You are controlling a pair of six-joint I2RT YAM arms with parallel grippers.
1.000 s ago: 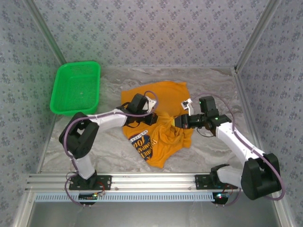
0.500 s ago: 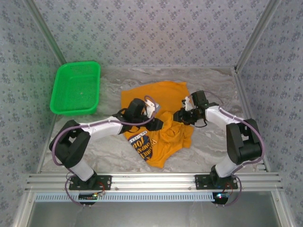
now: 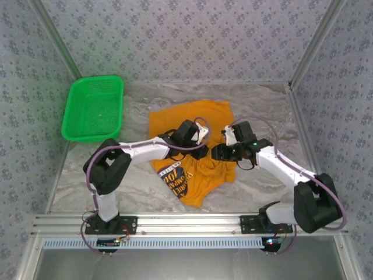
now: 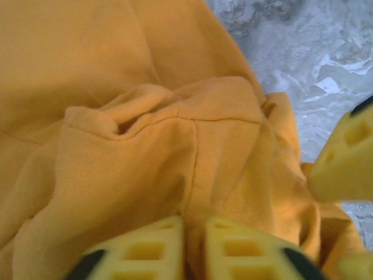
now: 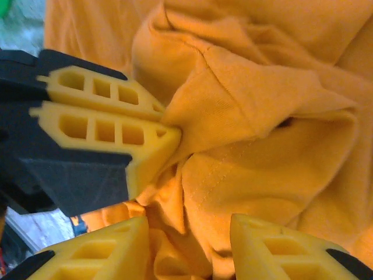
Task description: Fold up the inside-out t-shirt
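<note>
From above, the inside-out t-shirt [image 3: 192, 119] lies crumpled mid-table, with the left gripper [image 3: 205, 153] and right gripper [image 3: 216, 153] meeting over its centre. Left wrist: the left jaws, at 6 o'clock, pinch a cloth fold. Right wrist: the right jaws gape, released, over bunched cloth.

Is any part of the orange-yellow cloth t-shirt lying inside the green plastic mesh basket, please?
No, the green plastic mesh basket stands apart at far left, clear of the orange-yellow cloth t-shirt.
</note>
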